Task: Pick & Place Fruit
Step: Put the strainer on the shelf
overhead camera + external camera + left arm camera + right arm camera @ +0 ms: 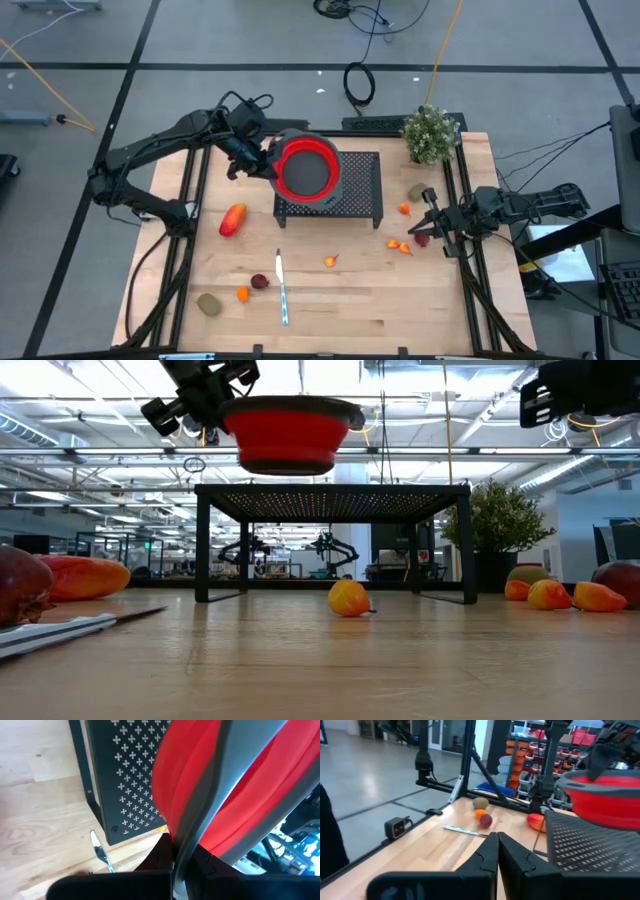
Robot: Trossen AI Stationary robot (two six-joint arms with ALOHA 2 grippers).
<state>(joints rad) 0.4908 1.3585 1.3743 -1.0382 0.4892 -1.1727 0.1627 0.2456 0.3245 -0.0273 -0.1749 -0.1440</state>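
My left gripper (262, 160) is shut on the round red bowl (305, 168) with a grey rim. It holds the bowl in the air over the left part of the black perforated stand (345, 190). The fruit lies loose on the wooden table. A red-orange oval (232, 219) lies at the left. A kiwi-like piece (208, 304), a small orange one (242, 294) and a dark red one (260, 282) lie near the front. More small pieces (398, 245) lie at the right. My right gripper (430, 212) is shut on nothing, raised at the table's right edge. My left gripper pinches the bowl's grey rim (186, 851) between its two fingers, on the bowl's left side. The fingers slant down from the table's left. The bowl hangs clear above the stand's top (335, 490), opening up and about level.
A silver knife (282, 288) lies near the front middle. A small potted plant (430, 133) stands at the back right. One orange fruit (347, 598) lies in front of the stand. Black frame rails run along the table's left and right sides.
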